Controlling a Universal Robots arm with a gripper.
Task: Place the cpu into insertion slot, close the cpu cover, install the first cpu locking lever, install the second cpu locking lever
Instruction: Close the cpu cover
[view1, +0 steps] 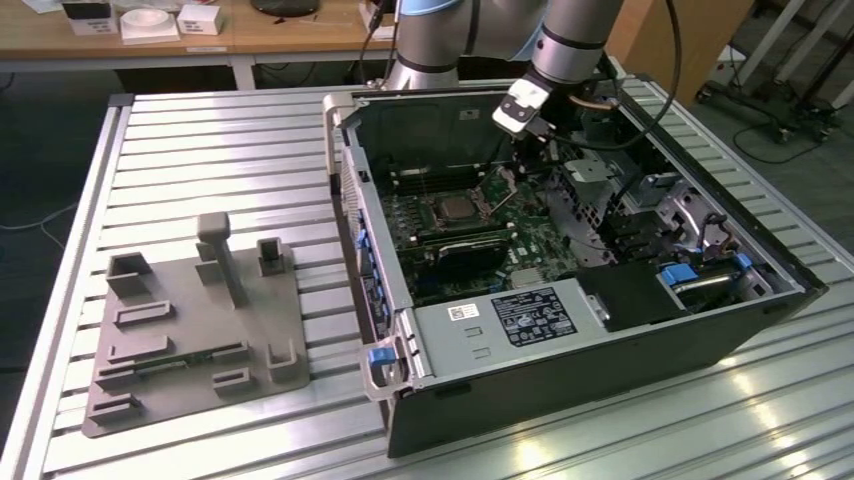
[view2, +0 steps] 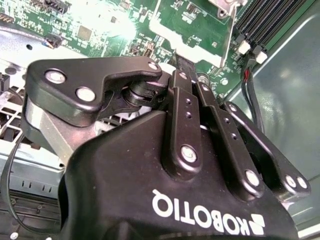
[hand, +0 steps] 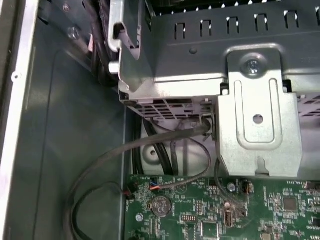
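Here's the arm, reaching down from the far side into the open computer case (view1: 400, 130) lying on the slatted worktop (view1: 214, 150). The gripper (view1: 510, 180) hangs low over the green circuit board, just to the exterior view's right of the insertion slot (view1: 435, 214). And there's the cpu (view1: 458, 207), its silvery-grey top sitting square inside that slot. In the second wrist view the gripper (view2: 182, 64) has its fingers (view2: 181, 92) drawn together with no gap showing. Whether anything is pinched between them, I cannot tell.

It's tight in there. Long black memory slots (view1: 430, 180) run along the slot's far side, and more lie on its near side. A grey metal drive cage (view1: 587, 185) crowds the gripper from the exterior view's right, with black cables (hand: 125, 155) looping below it in the first wrist view. The grey labelled box (view1: 534, 318) closes off the near end.

Outside, at the exterior view's left, a grey fixture tray (view1: 200, 320) stands well apart from the case.
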